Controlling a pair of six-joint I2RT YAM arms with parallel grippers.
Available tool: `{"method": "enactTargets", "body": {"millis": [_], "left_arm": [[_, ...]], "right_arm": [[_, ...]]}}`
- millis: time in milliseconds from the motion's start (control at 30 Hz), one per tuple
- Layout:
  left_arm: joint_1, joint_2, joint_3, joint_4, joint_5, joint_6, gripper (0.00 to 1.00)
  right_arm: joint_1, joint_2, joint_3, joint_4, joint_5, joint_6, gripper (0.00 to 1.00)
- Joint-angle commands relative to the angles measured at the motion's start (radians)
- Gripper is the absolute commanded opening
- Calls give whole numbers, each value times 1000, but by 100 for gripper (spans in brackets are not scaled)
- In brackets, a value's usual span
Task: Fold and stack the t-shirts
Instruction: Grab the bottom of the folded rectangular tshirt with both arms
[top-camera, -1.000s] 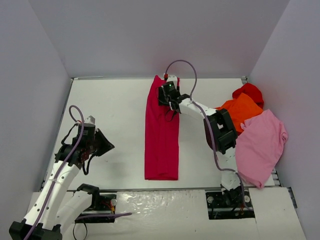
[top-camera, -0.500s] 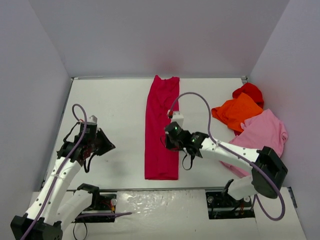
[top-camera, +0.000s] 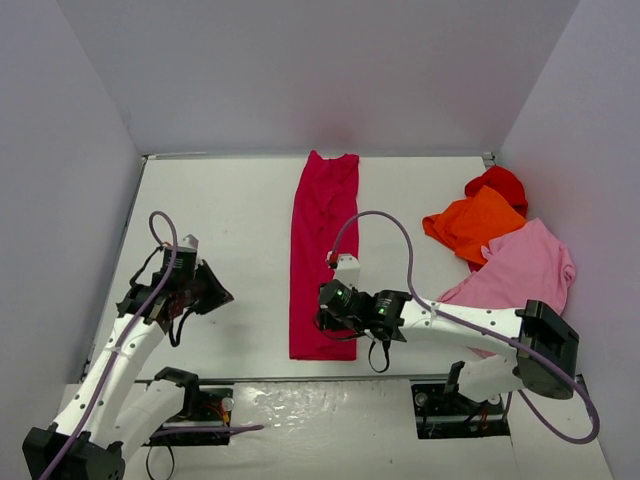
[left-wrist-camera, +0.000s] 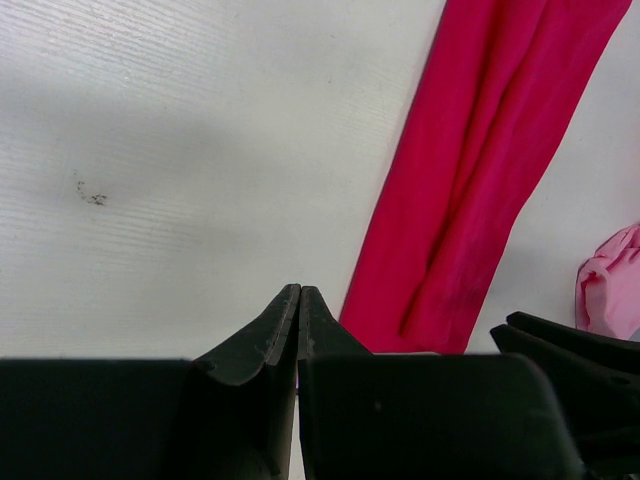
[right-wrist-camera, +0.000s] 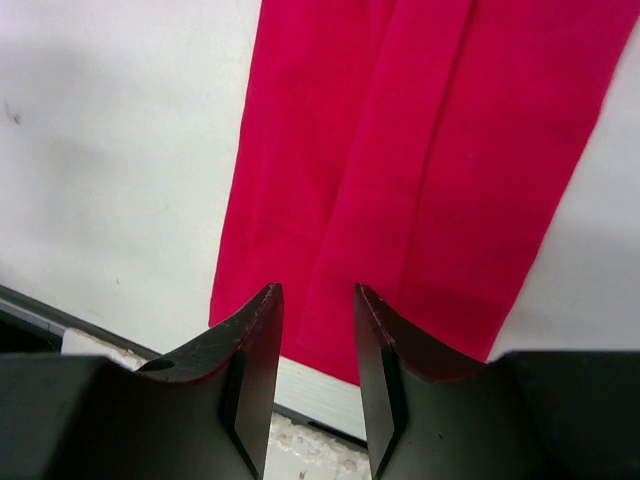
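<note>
A crimson-magenta t-shirt (top-camera: 323, 250) lies folded into a long narrow strip down the middle of the table, also seen in the left wrist view (left-wrist-camera: 480, 170) and the right wrist view (right-wrist-camera: 420, 170). My right gripper (top-camera: 325, 320) hovers over the strip's near end, jaws open with nothing between them (right-wrist-camera: 318, 300). My left gripper (top-camera: 212, 292) is shut and empty (left-wrist-camera: 299, 295), well left of the strip over bare table. At the right edge lie a light pink t-shirt (top-camera: 525, 285), an orange t-shirt (top-camera: 475, 222) and a red t-shirt (top-camera: 500, 184), overlapping in a loose heap.
Grey walls (top-camera: 70, 200) close in the white table (top-camera: 220, 210) on three sides. The table's near edge (top-camera: 330, 378) runs just below the strip's end. The right arm's purple cable (top-camera: 385, 225) loops above the table right of the strip.
My right arm has swung from the strip's far end back to its near end. The far end of the strip now lies flat. The left arm barely moved.
</note>
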Motion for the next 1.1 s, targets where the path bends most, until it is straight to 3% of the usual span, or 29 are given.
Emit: {"method": "enactTargets", "body": {"millis": [0, 400, 700, 733, 833, 900, 1067], "left_arm": [[-6, -5, 27, 27, 11, -9, 0], [-6, 17, 14, 28, 15, 11, 0], [-6, 15, 12, 24, 14, 11, 0], [-6, 14, 10, 24, 15, 10, 0], [-6, 14, 7, 27, 15, 7, 0], [-6, 16, 7, 27, 14, 7, 0], [-6, 18, 4, 34, 12, 5, 0]], "right_arm": [[52, 46, 6, 9, 62, 84, 31], [49, 40, -84, -3, 100, 125, 32], [45, 131, -88, 1, 80, 111, 34], [45, 138, -88, 2, 80, 110, 32], [45, 155, -85, 5, 76, 105, 7], [47, 154, -79, 5, 76, 93, 0], [57, 144, -22, -10, 77, 60, 0]]}}
